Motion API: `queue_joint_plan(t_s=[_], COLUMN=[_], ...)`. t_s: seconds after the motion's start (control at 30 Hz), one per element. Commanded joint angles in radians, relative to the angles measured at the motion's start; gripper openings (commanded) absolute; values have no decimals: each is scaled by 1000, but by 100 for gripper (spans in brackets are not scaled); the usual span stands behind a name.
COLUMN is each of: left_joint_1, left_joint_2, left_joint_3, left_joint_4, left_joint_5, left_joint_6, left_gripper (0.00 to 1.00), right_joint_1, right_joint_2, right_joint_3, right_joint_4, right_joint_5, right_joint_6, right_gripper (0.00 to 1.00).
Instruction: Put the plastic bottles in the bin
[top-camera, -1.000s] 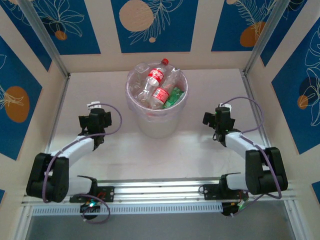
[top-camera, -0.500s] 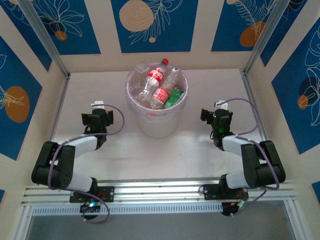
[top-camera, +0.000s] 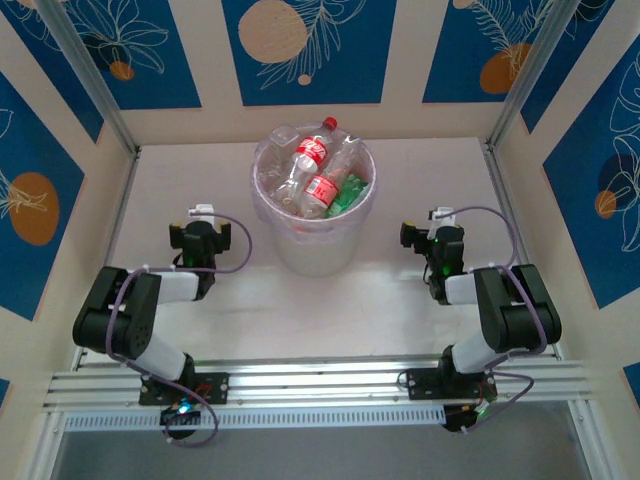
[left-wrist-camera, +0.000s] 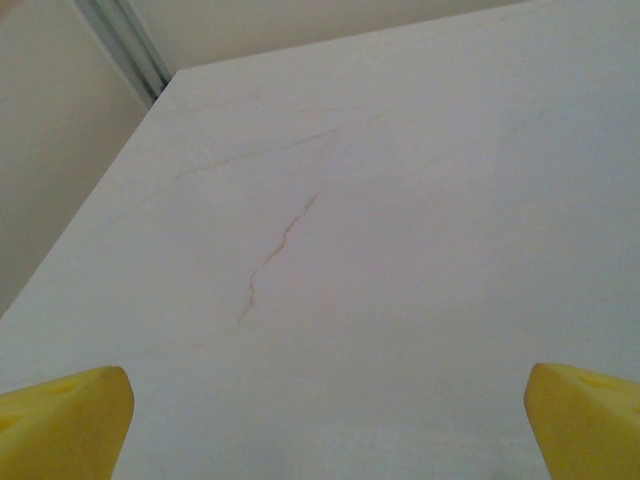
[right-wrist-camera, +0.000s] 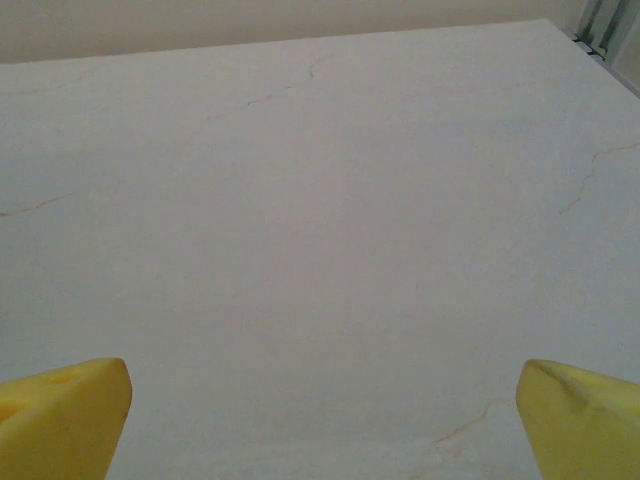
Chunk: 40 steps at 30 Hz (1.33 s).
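Observation:
The bin (top-camera: 311, 256) is a round translucent white bucket at the table's middle back. Several plastic bottles lie piled inside it: a red-labelled one (top-camera: 313, 152) on top, another (top-camera: 322, 190) below it, and a green one (top-camera: 351, 192) at the right. My left gripper (top-camera: 200, 230) hovers low over the table left of the bin, open and empty. The left wrist view has its yellow fingertips (left-wrist-camera: 62, 422) wide apart over bare tabletop. My right gripper (top-camera: 432, 234) sits right of the bin, also open and empty, its fingertips (right-wrist-camera: 585, 420) spread over bare table.
The white tabletop (top-camera: 400, 180) is walled in by blue-and-cream panels at the back and sides. A metal rail (top-camera: 320, 385) runs along the near edge by the arm bases. Thin brown cracks (left-wrist-camera: 275, 250) mark the table surface.
Both arms have shifted slightly, elbows drawn in. The grippers hover low beside the bin, still open. The bottles in the bin have not moved.

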Motion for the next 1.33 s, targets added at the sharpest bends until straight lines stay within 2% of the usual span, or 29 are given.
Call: queue_joint_plan(t_s=[0.0, 0.07, 0.13, 0.17, 0.23, 0.3, 0.33, 0.4, 1.3], left_joint_1=[19, 29, 51, 50, 61, 67, 67, 67, 66], left_joint_2=[-12, -17, 7, 61, 9, 45, 26, 40, 36], left_joint_3=[-37, -65, -106, -118, -97, -108, -103, -108, -107], left_joint_4=[88, 129, 199, 323, 179, 266, 219, 257, 248], left_joint_5=[68, 99, 179, 169, 181, 182, 184, 183, 182], left_joint_6=[18, 15, 8, 31, -5, 4, -7, 2, -2], left_gripper=[100, 100, 100, 100, 100, 100, 100, 100, 100], right_joint_1=[-19, -27, -28, -26, -25, -25, -23, -24, -22], right_joint_2=[-14, 1, 0, -3, -3, -4, -3, -3, -5], right_joint_3=[33, 33, 30, 33, 30, 35, 36, 38, 36], right_joint_4=[-34, -9, -9, -18, -13, -24, -25, -26, -26], right_joint_5=[-45, -43, -45, -44, -42, -42, -40, -39, -37], right_joint_6=[25, 33, 32, 32, 30, 29, 28, 28, 28], right_gripper=[99, 99, 99, 99, 99, 99, 99, 99, 99])
